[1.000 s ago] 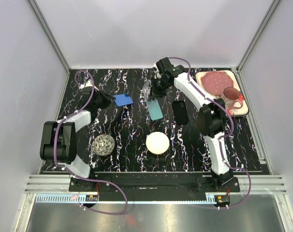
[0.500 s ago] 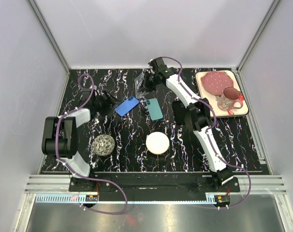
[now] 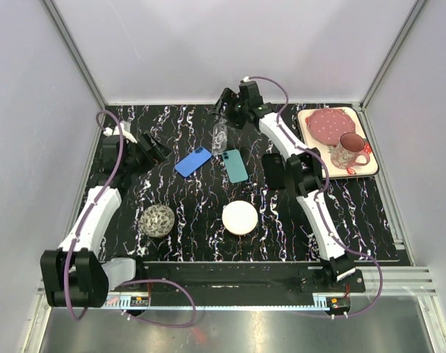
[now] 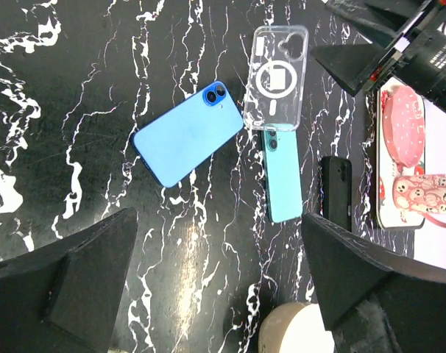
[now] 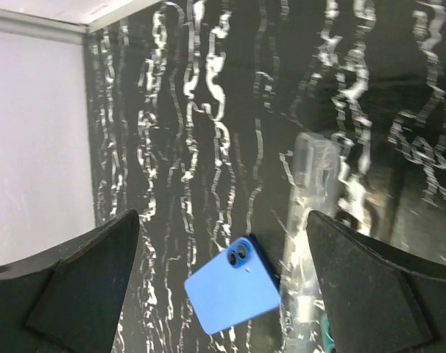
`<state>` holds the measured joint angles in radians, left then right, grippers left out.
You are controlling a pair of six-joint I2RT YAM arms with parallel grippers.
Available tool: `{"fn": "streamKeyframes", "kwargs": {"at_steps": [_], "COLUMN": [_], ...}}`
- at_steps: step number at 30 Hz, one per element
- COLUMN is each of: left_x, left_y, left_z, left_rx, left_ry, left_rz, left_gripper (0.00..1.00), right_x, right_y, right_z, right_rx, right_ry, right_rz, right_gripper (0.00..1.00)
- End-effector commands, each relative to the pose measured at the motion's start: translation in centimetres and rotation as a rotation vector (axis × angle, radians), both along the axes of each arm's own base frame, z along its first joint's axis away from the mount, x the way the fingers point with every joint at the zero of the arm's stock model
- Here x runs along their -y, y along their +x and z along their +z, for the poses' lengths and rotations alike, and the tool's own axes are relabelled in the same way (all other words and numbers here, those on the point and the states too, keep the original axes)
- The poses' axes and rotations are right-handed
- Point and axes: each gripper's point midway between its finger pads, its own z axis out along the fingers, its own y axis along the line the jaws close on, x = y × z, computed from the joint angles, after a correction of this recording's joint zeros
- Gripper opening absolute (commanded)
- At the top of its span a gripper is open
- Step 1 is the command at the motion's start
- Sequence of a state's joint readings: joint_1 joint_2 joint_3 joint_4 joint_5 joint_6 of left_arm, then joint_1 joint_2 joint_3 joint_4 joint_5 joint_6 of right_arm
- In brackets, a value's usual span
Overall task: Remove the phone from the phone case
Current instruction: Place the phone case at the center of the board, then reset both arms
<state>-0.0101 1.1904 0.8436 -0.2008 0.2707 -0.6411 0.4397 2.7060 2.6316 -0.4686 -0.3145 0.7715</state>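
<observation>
The blue phone (image 3: 193,161) (image 4: 185,134) (image 5: 234,294) lies bare, camera side up, on the black marbled table. The clear phone case (image 3: 220,137) (image 4: 276,77) (image 5: 311,220) is still falling, empty, just to its right; the two are close, and whether they touch I cannot tell. My left gripper (image 3: 153,146) (image 4: 219,235) hovers open to the left of the phone with nothing between its fingers. My right gripper (image 3: 224,103) (image 5: 221,228) stands open behind the case near the far edge, also holding nothing.
A teal phone (image 3: 235,165) (image 4: 283,176) lies with its top end under the case. A black phone (image 3: 274,170) lies to its right. Nearer are a white disc (image 3: 240,218) and a woven ball (image 3: 157,220). A tray (image 3: 363,165) with plate and mug sits far right.
Both grippers have opened. The left let go of the blue phone and drew back left. The right let go of the clear case and pulled back toward the far edge.
</observation>
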Motion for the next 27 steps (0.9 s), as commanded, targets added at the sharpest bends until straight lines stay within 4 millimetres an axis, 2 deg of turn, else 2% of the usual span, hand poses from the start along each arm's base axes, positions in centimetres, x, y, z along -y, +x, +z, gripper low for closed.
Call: {"fn": "streamKeyframes", "kwargs": {"at_steps": [1, 2, 3, 5, 7, 8, 10, 11, 13, 14, 16, 17, 19, 20, 22, 23, 25, 27], "left_x": [-0.7, -0.6, -0.5, -0.3, -0.4, -0.6, -1.0, -1.1, -1.3, -1.4, -1.6, -1.6, -1.3, -1.1, -1.2, -1.0, -0.3, 0.1], "left_y": [-2.2, -2.4, -2.7, -3.1, -3.6, -3.7, -4.3, -4.5, -5.0, -5.4, -5.9, -6.3, -6.7, -7.0, -7.6, -8.1, -8.7, -9.4], "left_z": [1.5, 2.0, 3.1, 4.2, 5.6, 6.0, 7.3, 7.6, 8.1, 8.6, 8.5, 8.7, 7.6, 6.4, 4.7, 3.4, 2.4, 1.2], "left_rx": [0.03, 0.042, 0.069, 0.087, 0.111, 0.118, 0.143, 0.148, 0.158, 0.173, 0.172, 0.182, 0.182, 0.162, 0.121, 0.083, 0.061, 0.027], "left_ry": [0.063, 0.059, 0.057, 0.053, 0.063, 0.071, 0.081, 0.081, 0.09, 0.094, 0.103, 0.104, 0.136, 0.152, 0.184, 0.183, 0.166, 0.148], "left_rz": [-0.008, -0.012, -0.019, -0.031, -0.031, -0.024, -0.002, 0.005, 0.012, 0.018, 0.031, 0.025, -0.026, -0.051, -0.084, -0.101, -0.144, -0.174], "left_gripper": [0.96, 0.96, 0.96, 0.97, 0.97, 0.98, 0.99, 0.99, 0.99, 0.99, 0.99, 0.99, 0.99, 0.99, 0.99, 0.99, 0.99, 0.99], "right_x": [4.4, 5.6, 6.6, 8.9, 10.9, 13.1, 15.6, 17.7, 19.3, 20.6, 21.5, 21.8, 22.0, 22.1, 22.4, 22.9, 23.1, 23.3], "right_y": [1.1, 0.5, 0.0, -1.3, -2.4, -3.2, -4.5, -5.8, -7.1, -8.5, -10.1, -11.8, -13.5, -15.3, -16.8, -18.2, -19.5, -21.6], "right_z": [6.8, 8.7, 7.7, 8.7, 8.3, 8.6, 7.4, 7.0, 6.8, 6.3, 5.9, 5.6, 5.3, 5.1, 5.0, 4.8, 4.6, 4.3], "right_rx": [0.127, 0.141, 0.121, 0.096, 0.069, 0.05, 0.019, 0.004, 0.006, -0.014, -0.025, -0.044, -0.065, -0.081, -0.084, -0.083, -0.074, -0.06], "right_ry": [-0.052, -0.07, -0.118, -0.198, -0.289, -0.372, -0.49, -0.568, -0.646, -0.69, -0.73, -0.735, -0.724, -0.702, -0.688, -0.688, -0.68, -0.667], "right_rz": [-0.109, -0.131, -0.131, -0.172, -0.199, -0.264, -0.304, -0.344, -0.344, -0.35, -0.326, -0.303, -0.278, -0.259, -0.252, -0.247, -0.229, -0.176], "right_gripper": [1.0, 1.0, 1.0, 1.0, 1.0, 1.0, 1.0, 1.0, 1.0, 1.0, 1.0, 1.0, 1.0, 1.0, 1.0, 1.0, 1.0, 1.0]}}
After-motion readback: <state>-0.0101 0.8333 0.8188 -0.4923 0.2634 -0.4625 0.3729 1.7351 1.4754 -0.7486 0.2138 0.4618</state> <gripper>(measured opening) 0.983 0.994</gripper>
